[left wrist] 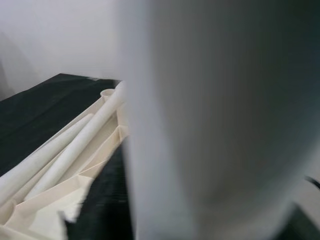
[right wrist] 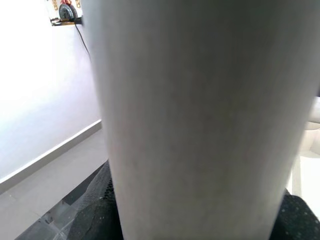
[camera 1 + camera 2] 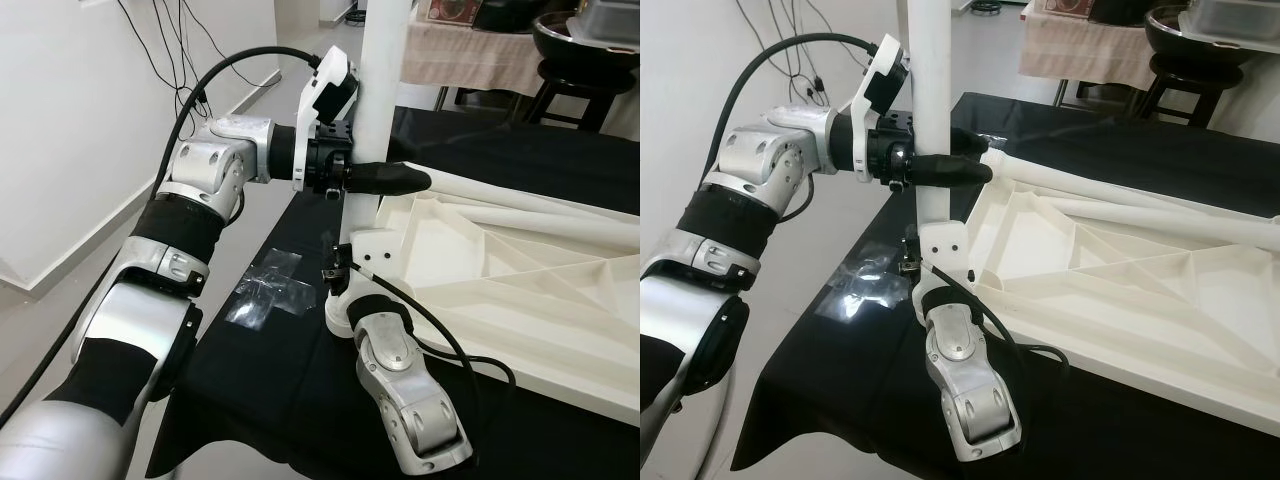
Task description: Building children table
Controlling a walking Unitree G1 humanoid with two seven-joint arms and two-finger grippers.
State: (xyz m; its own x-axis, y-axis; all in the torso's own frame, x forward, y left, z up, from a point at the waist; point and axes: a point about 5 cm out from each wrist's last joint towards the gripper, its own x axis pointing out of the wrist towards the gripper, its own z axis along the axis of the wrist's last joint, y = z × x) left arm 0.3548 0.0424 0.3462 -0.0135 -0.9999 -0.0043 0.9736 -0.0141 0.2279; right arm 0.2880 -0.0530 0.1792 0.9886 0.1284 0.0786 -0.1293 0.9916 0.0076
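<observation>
At centre frame, an upright white table leg [image 3: 378, 120] stands in the upturned tabletop's [image 3: 520, 270] corner — the left gripper [image 3: 400, 180] clamps it mid-height; the right gripper [image 3: 340, 275] sits at its base, grip unclear.

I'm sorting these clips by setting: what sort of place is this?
Probably a room in a home used as a work area: a black-covered table bearing a white tabletop turned upside down, a cloth-draped table behind, and cables hanging down a white wall.

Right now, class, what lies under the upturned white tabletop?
A black cloth covers the surface under the tabletop and reaches past its edges. What the cloth itself rests on is hidden.
</observation>
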